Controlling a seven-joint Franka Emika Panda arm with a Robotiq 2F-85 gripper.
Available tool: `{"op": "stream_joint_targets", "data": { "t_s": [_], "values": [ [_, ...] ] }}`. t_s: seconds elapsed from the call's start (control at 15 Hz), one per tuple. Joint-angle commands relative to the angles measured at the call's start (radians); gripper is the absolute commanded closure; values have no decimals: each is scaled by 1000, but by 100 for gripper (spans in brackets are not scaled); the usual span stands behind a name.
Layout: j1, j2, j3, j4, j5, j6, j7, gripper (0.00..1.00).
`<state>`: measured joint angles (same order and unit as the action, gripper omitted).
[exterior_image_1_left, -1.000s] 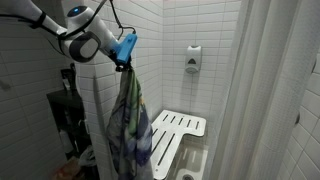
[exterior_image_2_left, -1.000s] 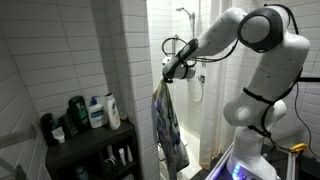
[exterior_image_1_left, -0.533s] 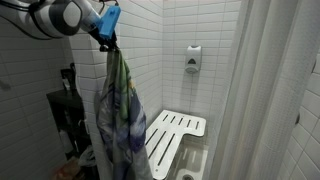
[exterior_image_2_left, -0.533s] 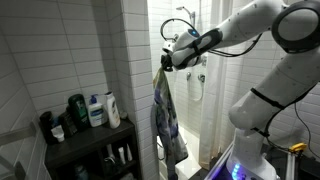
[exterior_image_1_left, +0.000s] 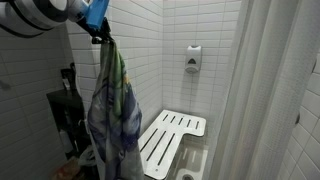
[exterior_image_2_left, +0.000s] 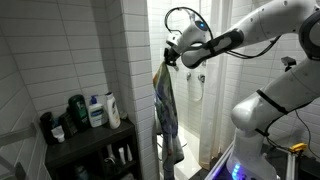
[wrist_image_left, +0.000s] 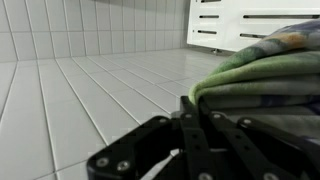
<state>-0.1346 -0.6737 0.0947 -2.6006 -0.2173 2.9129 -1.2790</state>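
Observation:
A multicoloured green, blue and purple cloth (exterior_image_1_left: 113, 110) hangs in long folds from my gripper (exterior_image_1_left: 100, 36), which is shut on its top edge. In an exterior view the cloth (exterior_image_2_left: 166, 115) dangles beside the white tiled wall corner, held high by the gripper (exterior_image_2_left: 166, 60). The wrist view shows the black fingers (wrist_image_left: 190, 115) pinched together on a bunched green fold of the cloth (wrist_image_left: 260, 75), with white tiles behind.
A white slatted fold-down shower seat (exterior_image_1_left: 172, 135) stands low against the tiled wall, with a soap dispenser (exterior_image_1_left: 193, 58) above it. A white curtain (exterior_image_1_left: 275, 100) hangs nearby. A shelf with several bottles (exterior_image_2_left: 90, 112) sits outside the stall.
My gripper has risen and moved toward the wall corner, carrying the cloth up with it. The cloth now hangs higher and closer to the tiled edge.

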Motion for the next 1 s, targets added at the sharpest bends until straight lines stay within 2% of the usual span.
{"op": "stream_joint_targets", "data": {
  "t_s": [0.0,0.2,0.47,0.6,0.67,0.93],
  "values": [
    [66,-81,-63,-9,-70,-59,40,98],
    [135,-159,-107,-3,-80,-175,12,98],
    [169,-255,-139,41,-78,-472,-12,98],
    [159,-293,-140,70,-29,-651,-59,98],
    [184,-308,-160,89,-58,-733,-44,98],
    [235,-346,-184,142,-37,-932,-66,98]
  ]
}}
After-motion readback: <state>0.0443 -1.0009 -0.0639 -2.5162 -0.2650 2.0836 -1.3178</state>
